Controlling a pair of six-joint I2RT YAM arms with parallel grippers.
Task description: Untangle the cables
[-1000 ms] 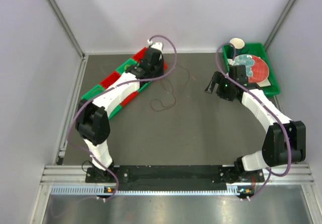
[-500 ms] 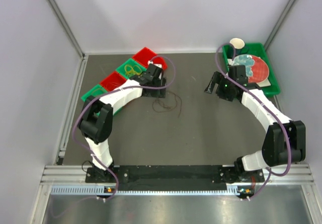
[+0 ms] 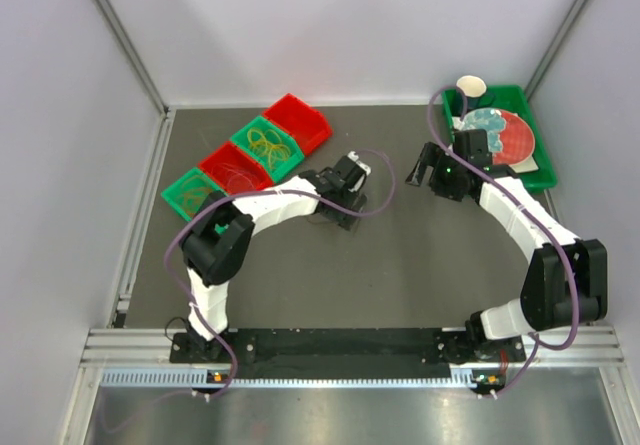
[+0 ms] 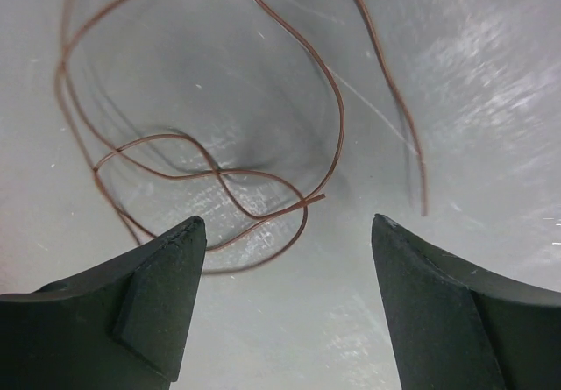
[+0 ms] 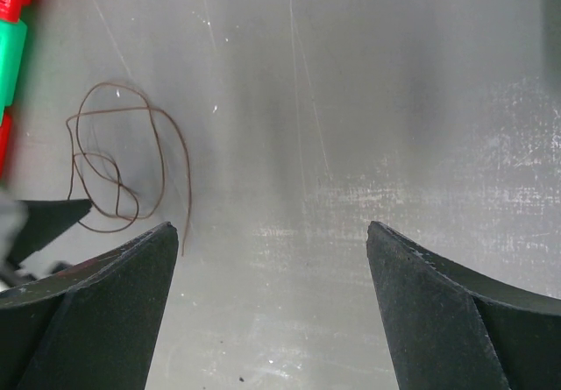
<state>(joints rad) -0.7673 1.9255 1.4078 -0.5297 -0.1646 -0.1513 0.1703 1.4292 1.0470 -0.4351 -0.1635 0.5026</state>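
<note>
1. While the left gripper (image 4: 287,223) hovers low over the middle of the table (image 3: 400,265), its fingers stand wide apart with nothing between them.
2. Brown cable (image 4: 245,173) lies in loose, overlapping loops on the table just beyond those fingertips.
3. Right gripper (image 5: 270,228) hangs to the right, near the brown cable, fingers likewise wide and empty.
4. Yellow cables (image 3: 268,145) sit coiled in a green bin (image 3: 247,130) at far left.

Dark grey tabletop (image 3: 400,255), pale lilac walls (image 3: 330,25) on three sides, metal frame rail (image 3: 125,343) along near edge, perhaps aluminium
</note>
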